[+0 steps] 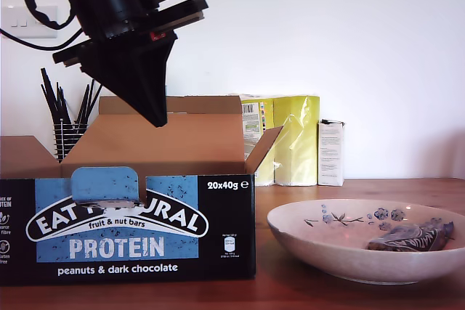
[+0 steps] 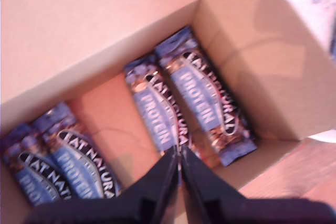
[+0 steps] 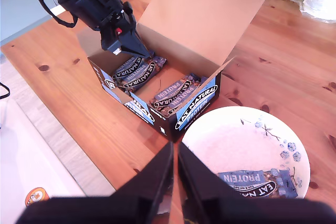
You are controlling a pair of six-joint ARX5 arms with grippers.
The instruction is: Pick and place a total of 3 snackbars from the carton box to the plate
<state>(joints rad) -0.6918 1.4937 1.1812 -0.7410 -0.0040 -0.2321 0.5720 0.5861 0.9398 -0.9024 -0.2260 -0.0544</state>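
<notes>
The carton box (image 1: 127,226) stands open at the exterior view's left. Inside it lie several blue-wrapped snackbars: one pair (image 2: 194,95) at the end near the plate and another pair (image 2: 58,156) at the other end. My first gripper (image 2: 178,153) hangs shut just above the open box, holding nothing; it also shows as the black wedge (image 1: 156,117) and over the box (image 3: 140,52). The plate (image 1: 320,241) sits at the exterior view's right with snackbar wrapping (image 1: 410,237) in it; one bar or two (image 3: 257,182), I cannot tell. My second gripper (image 3: 175,153) is shut and empty, high above the box and the rim of the plate (image 3: 210,129).
Yellow packs (image 1: 294,139) and a small white carton (image 1: 331,152) stand behind the plate by the wall. A wire holder of black sticks (image 1: 69,125) is behind the box. The wooden table's edge (image 3: 63,129) runs close to the box.
</notes>
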